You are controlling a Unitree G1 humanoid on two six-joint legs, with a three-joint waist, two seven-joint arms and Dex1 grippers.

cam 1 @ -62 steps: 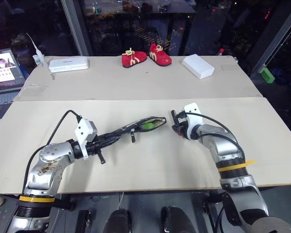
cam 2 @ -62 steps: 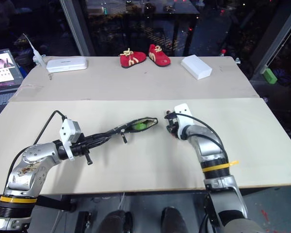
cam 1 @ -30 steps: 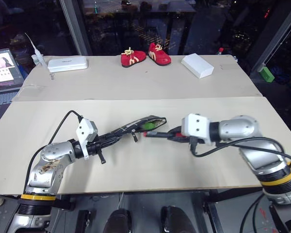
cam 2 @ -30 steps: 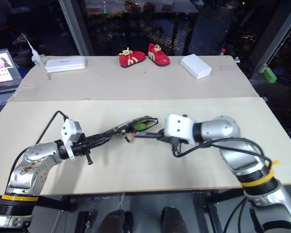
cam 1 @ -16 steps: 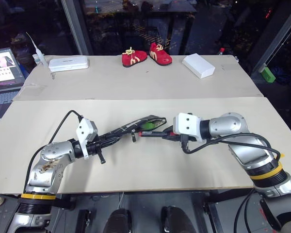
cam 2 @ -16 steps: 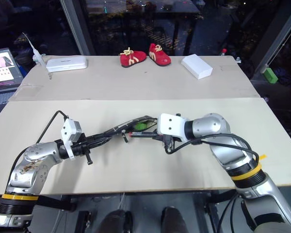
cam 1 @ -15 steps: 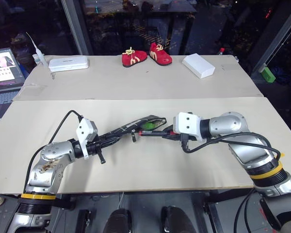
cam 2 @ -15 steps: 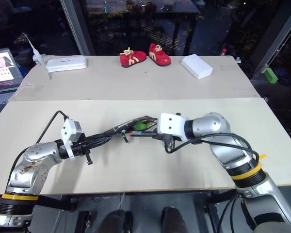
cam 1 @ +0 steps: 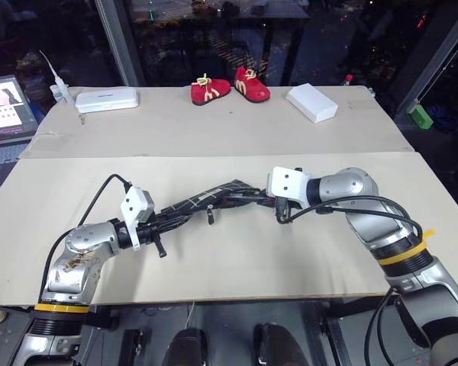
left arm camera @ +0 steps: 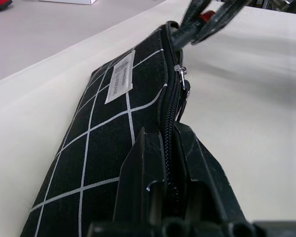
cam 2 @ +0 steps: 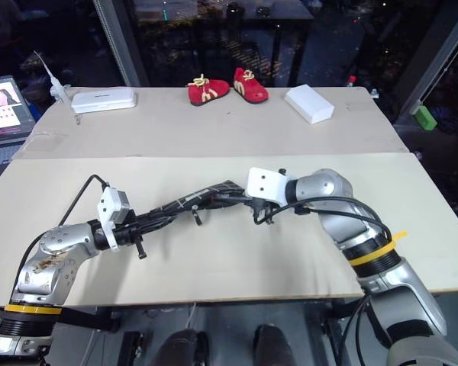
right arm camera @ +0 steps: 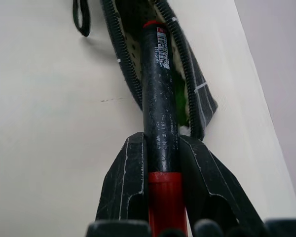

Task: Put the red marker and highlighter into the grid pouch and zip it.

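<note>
Highlighter (right arm camera: 179,101) inside pouch (left arm camera: 113,128); right tool (right arm camera: 160,163) grips marker (right arm camera: 159,108), half inserted; left tool (left arm camera: 170,163) clamps pouch; zipping outstanding.

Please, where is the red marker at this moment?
The red marker is held in the right gripper near the middle of the table, its front end already inside the open mouth of the grid pouch, beside the highlighter.

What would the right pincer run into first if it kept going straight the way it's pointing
Probably the grid pouch: the right pincer aims the red marker into its open mouth, where the highlighter already lies.
</note>
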